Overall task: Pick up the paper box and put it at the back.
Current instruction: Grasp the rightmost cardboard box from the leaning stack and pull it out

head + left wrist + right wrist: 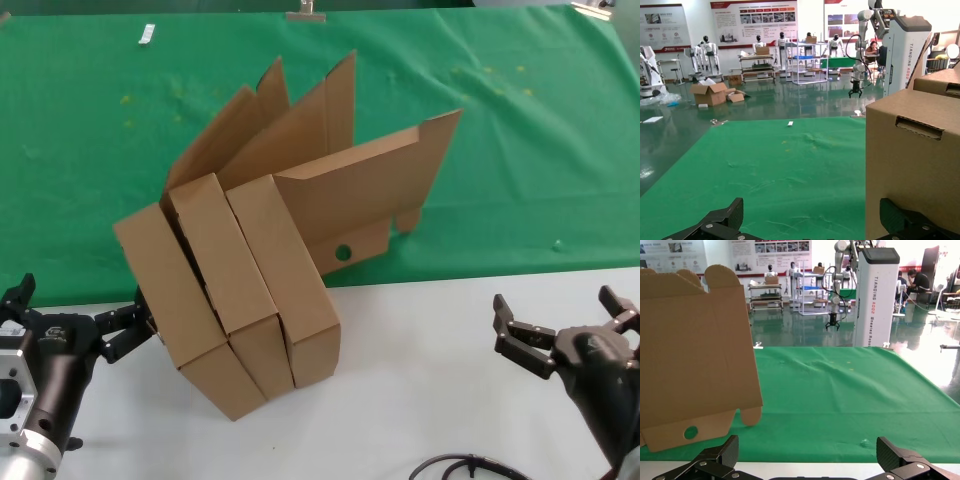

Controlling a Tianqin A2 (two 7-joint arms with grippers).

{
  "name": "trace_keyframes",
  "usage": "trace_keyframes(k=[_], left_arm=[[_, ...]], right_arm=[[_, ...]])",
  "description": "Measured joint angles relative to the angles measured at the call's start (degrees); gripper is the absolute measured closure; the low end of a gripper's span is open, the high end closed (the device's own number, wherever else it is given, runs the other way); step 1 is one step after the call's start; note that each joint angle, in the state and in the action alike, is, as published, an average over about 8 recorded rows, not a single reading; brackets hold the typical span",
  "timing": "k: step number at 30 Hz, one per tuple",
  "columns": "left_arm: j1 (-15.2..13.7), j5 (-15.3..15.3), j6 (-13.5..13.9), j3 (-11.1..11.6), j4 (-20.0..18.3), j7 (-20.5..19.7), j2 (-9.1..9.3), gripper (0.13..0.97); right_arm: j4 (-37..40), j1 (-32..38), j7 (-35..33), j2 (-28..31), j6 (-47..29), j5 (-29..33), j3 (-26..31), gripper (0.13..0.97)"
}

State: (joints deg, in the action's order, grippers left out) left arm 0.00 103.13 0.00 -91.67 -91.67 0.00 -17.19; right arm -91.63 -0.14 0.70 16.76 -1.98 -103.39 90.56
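Three alike brown paper boxes lean against each other in the middle of the head view, lids raised, straddling the white tabletop and the green cloth. The leftmost paper box (175,295) stands right beside my left gripper (78,310), which is open; in the left wrist view one fingertip (896,219) sits in front of that box's side (912,165). The middle box (222,255) and the right box (290,285) follow. My right gripper (560,315) hangs open over the tabletop at the lower right, apart from the boxes; its wrist view shows a lid (695,355).
The green cloth at the back (520,150) spreads behind the boxes, with yellowish specks. A small white item (147,35) and a metal clip (305,12) lie near its far edge. White tabletop (430,380) fills the front; a black cable (470,465) curls at the near edge.
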Motion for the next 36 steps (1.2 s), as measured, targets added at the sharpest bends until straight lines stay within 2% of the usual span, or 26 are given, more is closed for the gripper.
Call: trace_keyframes(k=[7, 15, 19, 27, 28, 36], left_arm=[[0.0, 0.0, 0.0, 0.0, 0.0, 0.0, 0.00, 0.157], [0.0, 0.0, 0.0, 0.0, 0.0, 0.0, 0.00, 0.248], [0.0, 0.0, 0.0, 0.0, 0.0, 0.0, 0.00, 0.248], [0.0, 0.0, 0.0, 0.0, 0.0, 0.0, 0.00, 0.405], [0.0, 0.0, 0.0, 0.0, 0.0, 0.0, 0.00, 0.405], [0.0, 0.0, 0.0, 0.0, 0.0, 0.0, 0.00, 0.618]], right_arm=[[0.0, 0.0, 0.0, 0.0, 0.0, 0.0, 0.0, 0.129], [0.0, 0.0, 0.0, 0.0, 0.0, 0.0, 0.0, 0.129], [0.0, 0.0, 0.0, 0.0, 0.0, 0.0, 0.0, 0.129], [0.0, 0.0, 0.0, 0.0, 0.0, 0.0, 0.0, 0.129], [0.0, 0.0, 0.0, 0.0, 0.0, 0.0, 0.0, 0.129], [0.0, 0.0, 0.0, 0.0, 0.0, 0.0, 0.0, 0.129]])
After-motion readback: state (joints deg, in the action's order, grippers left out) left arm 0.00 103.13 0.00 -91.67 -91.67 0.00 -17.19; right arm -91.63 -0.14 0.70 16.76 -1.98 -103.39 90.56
